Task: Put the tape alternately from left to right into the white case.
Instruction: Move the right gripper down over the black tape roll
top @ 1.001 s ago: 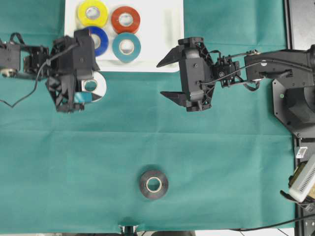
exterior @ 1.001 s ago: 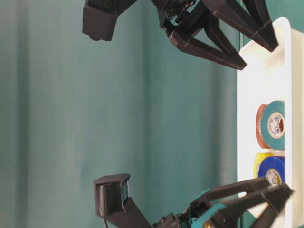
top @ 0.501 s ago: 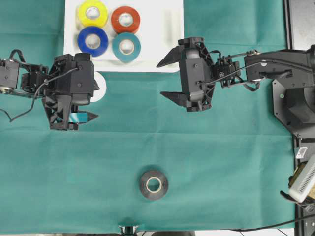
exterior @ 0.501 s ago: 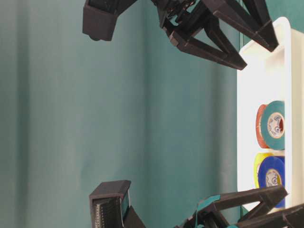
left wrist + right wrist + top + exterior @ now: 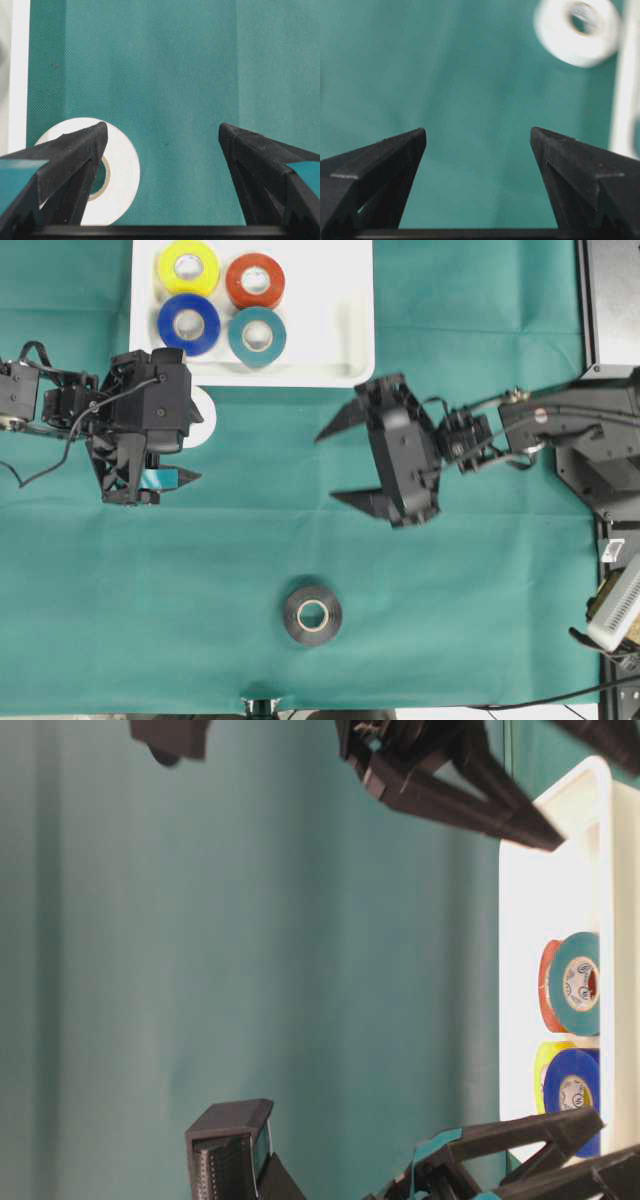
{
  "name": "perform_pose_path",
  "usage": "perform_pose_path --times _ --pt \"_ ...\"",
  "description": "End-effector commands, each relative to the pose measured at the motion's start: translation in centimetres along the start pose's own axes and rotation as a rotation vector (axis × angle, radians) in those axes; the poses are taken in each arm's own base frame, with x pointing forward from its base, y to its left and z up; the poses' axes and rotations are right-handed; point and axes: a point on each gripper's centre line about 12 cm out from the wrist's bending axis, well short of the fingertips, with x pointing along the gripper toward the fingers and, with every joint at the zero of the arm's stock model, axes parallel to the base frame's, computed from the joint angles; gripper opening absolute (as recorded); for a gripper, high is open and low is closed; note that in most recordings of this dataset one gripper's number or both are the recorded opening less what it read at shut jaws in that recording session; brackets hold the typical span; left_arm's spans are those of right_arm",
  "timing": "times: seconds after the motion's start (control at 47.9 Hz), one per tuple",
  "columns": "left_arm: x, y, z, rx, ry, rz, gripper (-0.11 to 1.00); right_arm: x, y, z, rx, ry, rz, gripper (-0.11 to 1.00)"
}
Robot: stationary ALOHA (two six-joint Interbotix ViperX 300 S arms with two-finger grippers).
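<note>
Case edge: we see the shallow white plastic case at the worktop's far edge, holding yellow, red-orange, blue and teal rolls.
White roll: just outside the case, half under the left end effector, spread.
Black roll: alone near the front edge.
Right end effector: spread, empty, over open green cloth between.

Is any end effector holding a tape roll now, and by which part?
Nothing is held. The left end effector and the right end effector are open with part of the white roll between the left one's fingers and only cloth between the right one's.
</note>
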Motion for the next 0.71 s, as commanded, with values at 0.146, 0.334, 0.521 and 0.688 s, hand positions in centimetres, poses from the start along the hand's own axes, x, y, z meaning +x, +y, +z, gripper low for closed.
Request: perform_pose_path --times 0.146,0.334,0.521,0.688 --pt "-0.7 0.0 0.9 -0.001 -0.04 -0.001 0.98 -0.4 4.5 1.0 -0.014 -0.036 0.111 0.82" --pt "-0.6 0.0 1.0 -0.001 -0.046 -0.001 0.98 0.2 6.5 0.8 -0.008 -0.018 0.157 0.82" --pt "-0.6 0.0 1.0 -0.001 -0.048 -0.001 0.98 1.1 7.3 1.2 -0.01 -0.011 0.17 0.82" --pt "-0.6 0.0 1.0 -0.003 -0.049 -0.001 0.98 2.4 7.6 1.5 -0.012 0.007 0.167 0.82"
